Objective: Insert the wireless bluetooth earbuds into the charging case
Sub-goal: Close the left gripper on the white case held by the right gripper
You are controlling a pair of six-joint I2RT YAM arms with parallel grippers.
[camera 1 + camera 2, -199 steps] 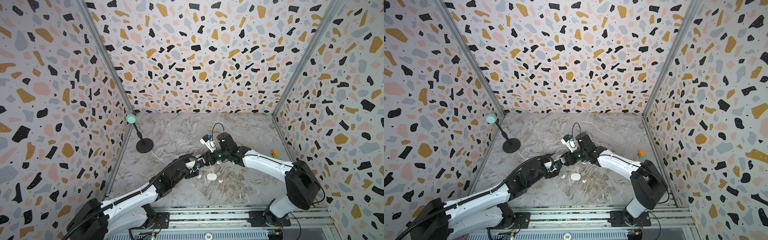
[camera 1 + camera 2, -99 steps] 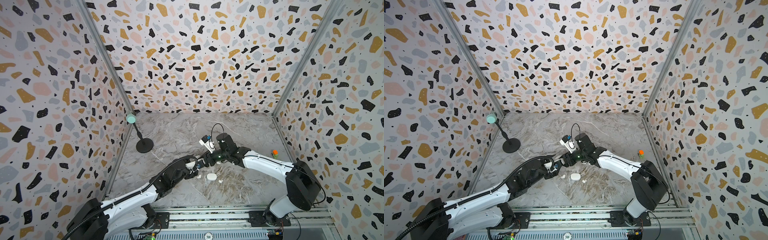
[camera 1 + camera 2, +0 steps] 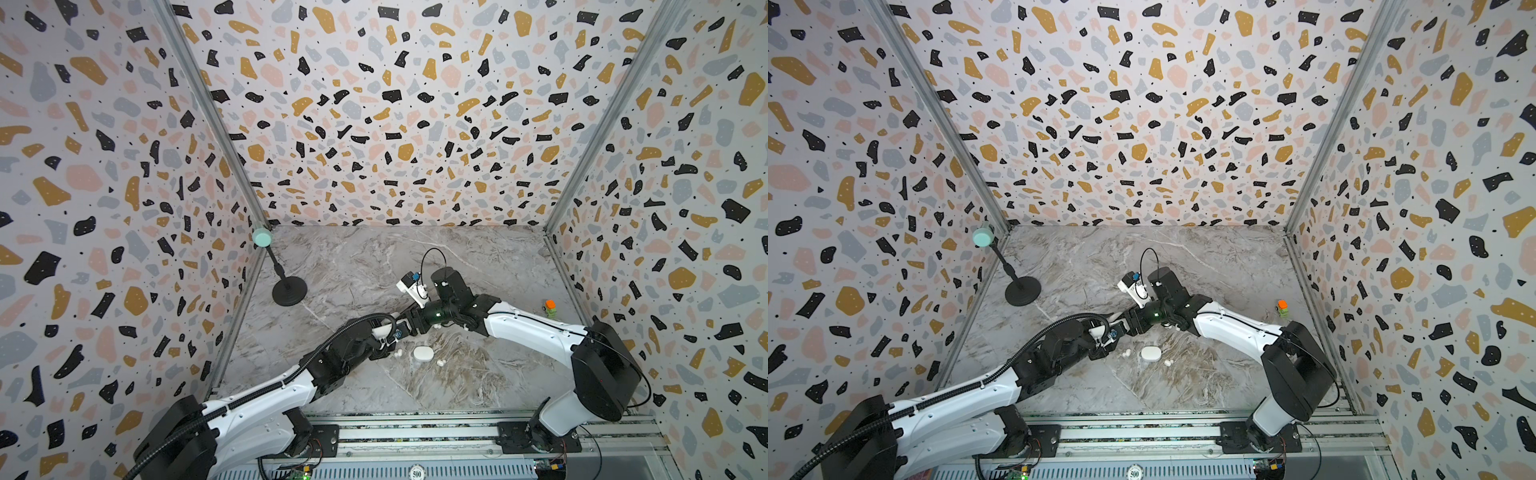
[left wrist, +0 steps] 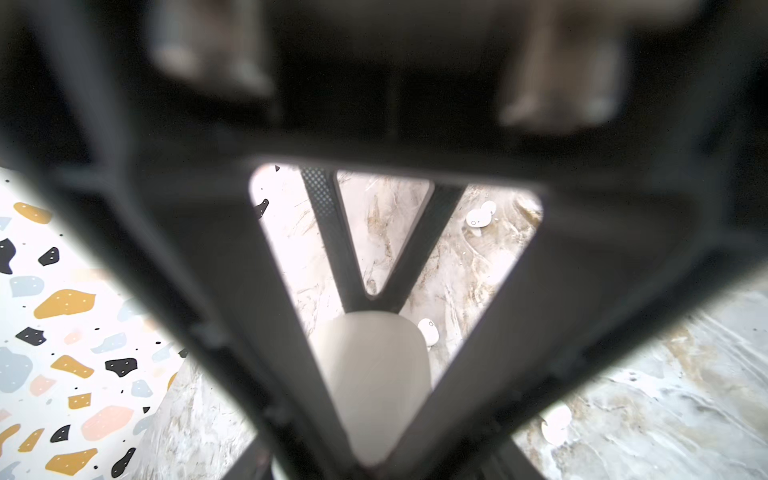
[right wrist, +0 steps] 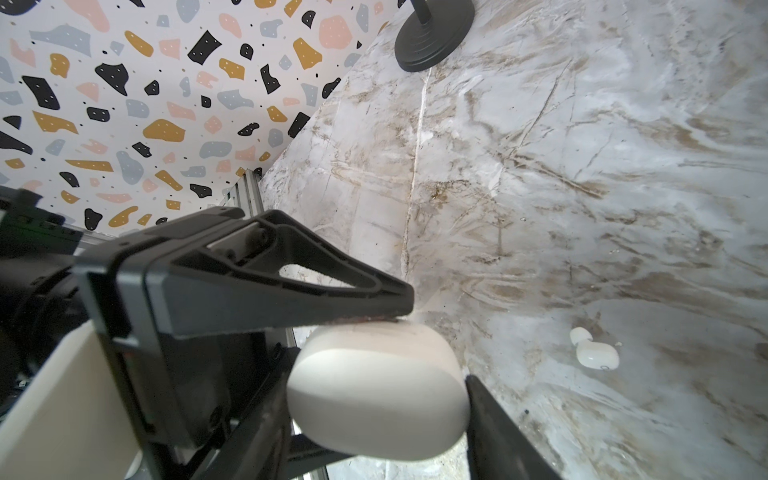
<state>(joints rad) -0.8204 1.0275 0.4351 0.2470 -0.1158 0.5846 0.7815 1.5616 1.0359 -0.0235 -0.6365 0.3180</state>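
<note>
White plastic on grey-brown marble. In both top views my arms meet over the middle of the table; my right gripper comes in from the right and my left gripper from the near left, tips almost together. Just nearer than them a loose case lies flat and shut, one earbud close on its left, another earbud close on its right, both out on the marble. A black stand with a mint head is by the left wall, an orange-topped thing by the right wall. On the near rail a round disc reads "500".

My right wrist view gives what my arms hide from above: my right gripper is clamped on a second, held case. A black finger with a three-cornered cut-out lies along its top, tip touching it. One earbud lies on the marble beyond.

My left wrist view is mostly a blurred black frame close to the lens. Through its gap I see the held case, two thin black bars meeting in a V at its edge, and three earbuds on the table, where the top views show me two plainly. My left gripper is still open and closing, not gripping yet.
</note>
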